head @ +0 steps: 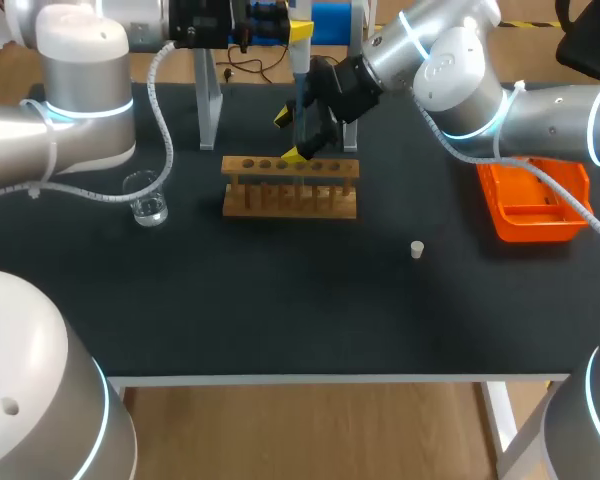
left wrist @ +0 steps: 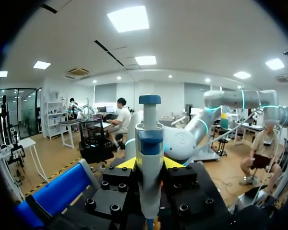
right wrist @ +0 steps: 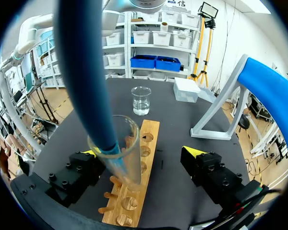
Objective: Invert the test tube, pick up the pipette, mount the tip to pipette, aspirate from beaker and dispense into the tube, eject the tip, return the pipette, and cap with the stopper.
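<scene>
**Pipette tip poking into the tube at the rack**

So the left gripper (left wrist: 150,164) is clamped on the blue-and-white pipette (left wrist: 149,139), a yellow fingertip pressed to each side, holding it upright above the light wooden test tube rack (head: 290,200). The pipette's long blue tapered tip (right wrist: 89,86) comes down with its end well down inside the clear glass test tube (right wrist: 127,165). That tube sits in one of the rack's holes, leaning a bit. The right gripper (right wrist: 141,153) is right at the rack with its fingers spread wide, one on each side of the tube and not pinching it. It's closer to one finger, but I can't tell if they touch. On the black table (head: 280,300), the small clear glass beaker (head: 148,200) stands near the rack's far end. The small white stopper (head: 417,249) lies well apart from the rack, near the orange plastic tray (head: 532,215).
</scene>
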Robot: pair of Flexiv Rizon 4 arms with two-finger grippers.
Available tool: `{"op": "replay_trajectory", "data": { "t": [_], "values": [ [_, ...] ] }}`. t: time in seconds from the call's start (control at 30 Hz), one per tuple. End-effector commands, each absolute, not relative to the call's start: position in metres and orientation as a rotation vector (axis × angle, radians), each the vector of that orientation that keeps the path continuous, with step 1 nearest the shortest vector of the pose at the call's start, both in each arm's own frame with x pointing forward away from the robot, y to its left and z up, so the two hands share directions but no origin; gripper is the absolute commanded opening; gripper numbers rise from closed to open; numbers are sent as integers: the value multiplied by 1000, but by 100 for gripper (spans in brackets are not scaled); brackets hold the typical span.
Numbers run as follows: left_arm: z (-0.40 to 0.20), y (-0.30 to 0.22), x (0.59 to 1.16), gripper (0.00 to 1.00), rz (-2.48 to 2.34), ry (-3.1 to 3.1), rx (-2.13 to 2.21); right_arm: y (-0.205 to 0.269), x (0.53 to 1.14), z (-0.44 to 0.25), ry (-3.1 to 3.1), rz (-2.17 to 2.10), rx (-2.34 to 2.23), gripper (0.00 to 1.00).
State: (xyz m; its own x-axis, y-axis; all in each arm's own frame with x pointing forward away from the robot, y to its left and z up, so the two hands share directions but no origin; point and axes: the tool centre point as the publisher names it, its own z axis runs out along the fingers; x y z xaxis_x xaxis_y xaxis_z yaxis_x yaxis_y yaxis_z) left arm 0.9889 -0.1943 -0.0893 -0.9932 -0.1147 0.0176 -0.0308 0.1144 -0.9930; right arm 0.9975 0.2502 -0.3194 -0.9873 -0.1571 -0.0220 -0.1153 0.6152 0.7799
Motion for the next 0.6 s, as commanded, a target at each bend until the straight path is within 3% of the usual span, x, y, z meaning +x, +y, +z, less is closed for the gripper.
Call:
{"op": "replay_trajectory", "data": {
  "t": [0.03,0.6],
  "values": [
    [-89,-195,988,0,-2041,2296,-155,249,999,-319,-2773,-1338,233,100],
    [-89,-195,988,0,-2041,2296,-155,236,997,-315,-2777,-1361,204,100]
  ]
}}
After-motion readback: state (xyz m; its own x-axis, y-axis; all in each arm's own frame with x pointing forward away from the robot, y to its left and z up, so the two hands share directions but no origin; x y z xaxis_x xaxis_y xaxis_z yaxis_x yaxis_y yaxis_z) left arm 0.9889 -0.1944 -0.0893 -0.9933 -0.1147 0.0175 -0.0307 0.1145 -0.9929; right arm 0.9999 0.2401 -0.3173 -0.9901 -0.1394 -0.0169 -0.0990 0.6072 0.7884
